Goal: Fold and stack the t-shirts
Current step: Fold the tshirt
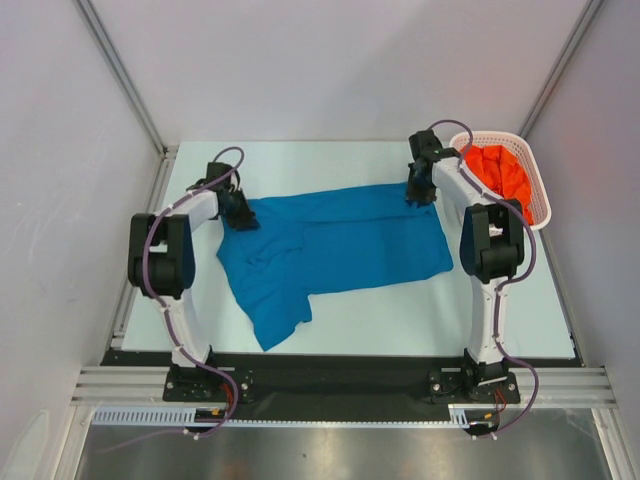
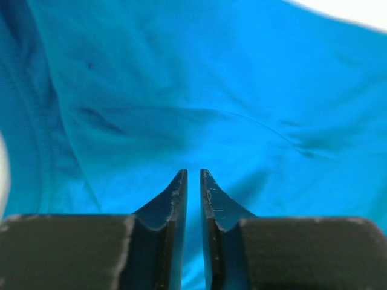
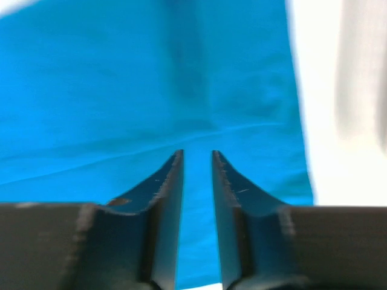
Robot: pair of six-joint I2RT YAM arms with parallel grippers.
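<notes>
Blue cloth fills what both my wrist cameras see. The blue t-shirt (image 1: 340, 245) lies spread out on the table (image 1: 400, 320), just left of the white basket (image 1: 543, 190). The orange-red t-shirt (image 1: 500, 172) sits bunched up inside the basket.

My right gripper (image 1: 418, 190) is just above the shirt corner closest to the basket. My left gripper (image 1: 238, 212) is just above the corner farthest from the basket. Both are pinched almost closed, with only a thin slit between the fingers. Blue cloth shows in each slit, but I think neither one has hold of the shirt's edge.

What could go wrong? If one pinch is weak, that corner may slip out and the fold will come out crooked. If I pull before I lift, the cloth may drag and bunch up. One sleeve pokes out on the side away from the basket and could get tucked under in a lump. My right arm is very near the basket and could bump it.
</notes>
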